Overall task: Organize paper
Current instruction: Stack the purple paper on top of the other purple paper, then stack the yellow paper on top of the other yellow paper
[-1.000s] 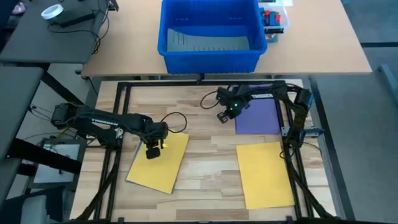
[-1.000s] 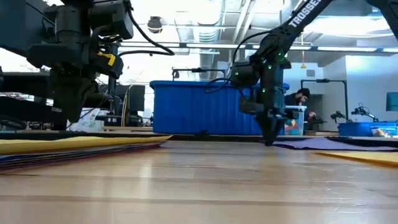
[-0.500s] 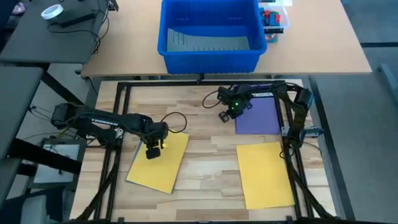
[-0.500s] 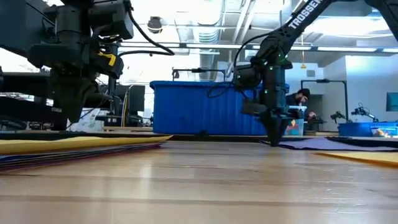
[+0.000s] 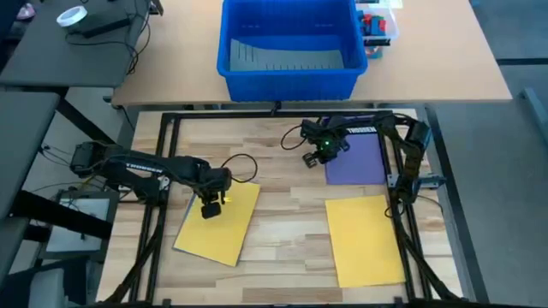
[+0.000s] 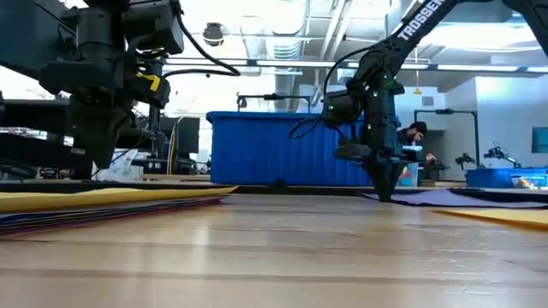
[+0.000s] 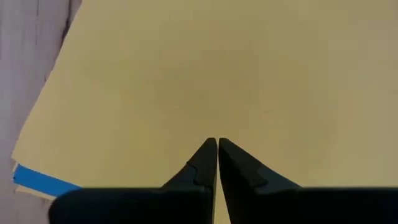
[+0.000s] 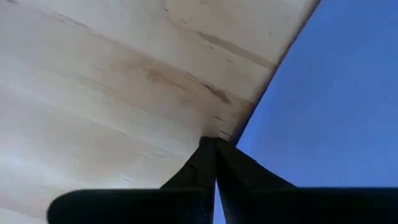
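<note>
Pale wooden plank desk point(image 5: 282, 227) inside a black metal frame, with a large blue plastic bin point(image 5: 289, 44) on the tan table behind it. On the desk lie three lots of thin flat paper: a yellow sheet topping a stack point(image 5: 221, 221) at the left, with a blue sheet's corner point(image 7: 37, 180) showing beneath it; a lone yellow sheet point(image 5: 364, 238) at the right front; and a purple sheet point(image 5: 358, 159) at the right rear, which reads blue in the right wrist view. The left gripper point(image 5: 210, 208), fingers pressed together and holding nothing, hangs over the stack. The right gripper point(image 8: 214, 144), likewise closed and empty, has its tips at the purple sheet's edge where it meets bare wood. The step in hand is judged to be sliding or lifting that sheet: tips should press lightly near the edge so the paper moves flat without buckling. Beyond the desk, the low view shows a workshop with ceiling lights and a seated person point(image 6: 417, 137).
</note>
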{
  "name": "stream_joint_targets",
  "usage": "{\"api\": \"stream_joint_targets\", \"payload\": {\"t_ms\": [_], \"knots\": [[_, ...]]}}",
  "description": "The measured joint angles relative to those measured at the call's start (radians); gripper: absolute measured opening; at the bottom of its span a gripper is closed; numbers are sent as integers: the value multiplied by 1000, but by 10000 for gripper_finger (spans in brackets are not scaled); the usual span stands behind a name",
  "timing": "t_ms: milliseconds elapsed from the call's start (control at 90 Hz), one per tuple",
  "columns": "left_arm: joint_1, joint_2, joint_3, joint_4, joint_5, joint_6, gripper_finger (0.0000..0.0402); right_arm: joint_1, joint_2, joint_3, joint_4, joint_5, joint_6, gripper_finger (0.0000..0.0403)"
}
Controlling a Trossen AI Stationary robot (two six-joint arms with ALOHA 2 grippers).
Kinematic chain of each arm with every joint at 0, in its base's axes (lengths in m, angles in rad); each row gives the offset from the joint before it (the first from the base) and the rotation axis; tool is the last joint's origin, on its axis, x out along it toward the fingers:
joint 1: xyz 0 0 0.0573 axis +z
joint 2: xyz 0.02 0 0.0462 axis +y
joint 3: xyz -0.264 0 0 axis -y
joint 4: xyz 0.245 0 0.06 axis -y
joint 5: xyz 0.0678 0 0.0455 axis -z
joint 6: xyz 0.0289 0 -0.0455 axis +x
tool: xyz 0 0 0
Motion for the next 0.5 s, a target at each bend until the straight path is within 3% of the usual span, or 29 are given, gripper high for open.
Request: {"api": "stream_joint_targets", "payload": {"t_ms": [256,433,500], "knots": [[0,0,0,1,0,22,0,54,0,141,58,1,-57,0],[0,0,0,43,-3,14,0,192,0,167,258,-183,43,0],[0,1,0,72,-3,-2,0,259,17,167,330,-193,95,1]]}}
